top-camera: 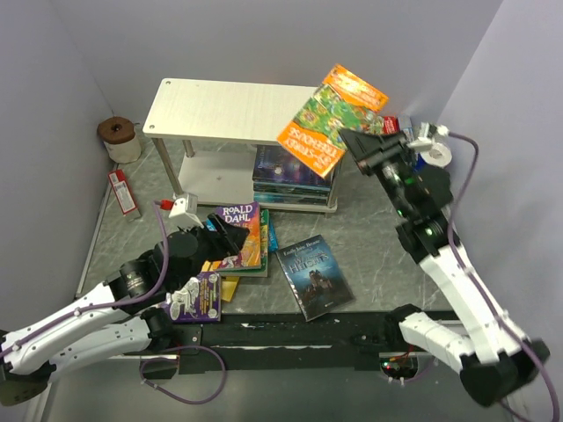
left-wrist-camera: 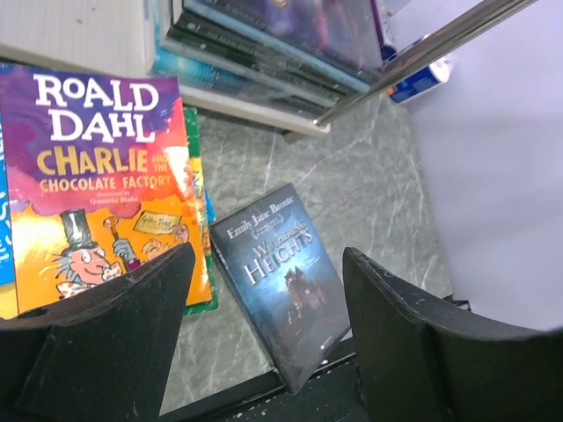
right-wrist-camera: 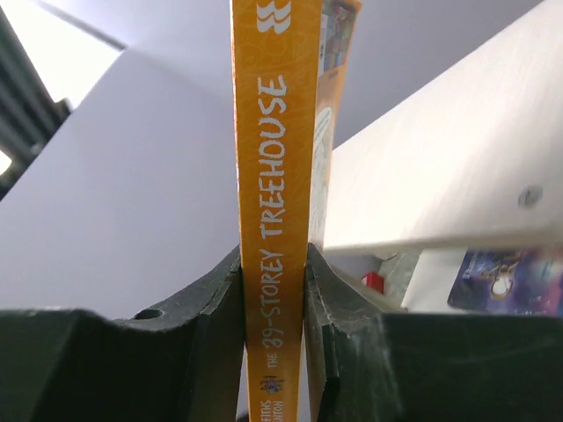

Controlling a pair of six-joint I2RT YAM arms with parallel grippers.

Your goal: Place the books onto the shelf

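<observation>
Right wrist view shows the right gripper [right-wrist-camera: 273,264] clamped on the spine of the orange "Storey Treehouse" paperback [right-wrist-camera: 271,132], which is held in the air at the right end of the pale wood-topped, metal-posted shelf [top-camera: 220,110]. The left gripper [top-camera: 230,236] hovers empty, jaws apart, over the Roald Dahl paperback [left-wrist-camera: 97,176]. The dark blue castle-cover paperback [top-camera: 314,274] lies nearby on the table.

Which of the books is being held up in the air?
The orange Treehouse book, pinched in the right end effector beside the shelf top; the others lie flat.
</observation>
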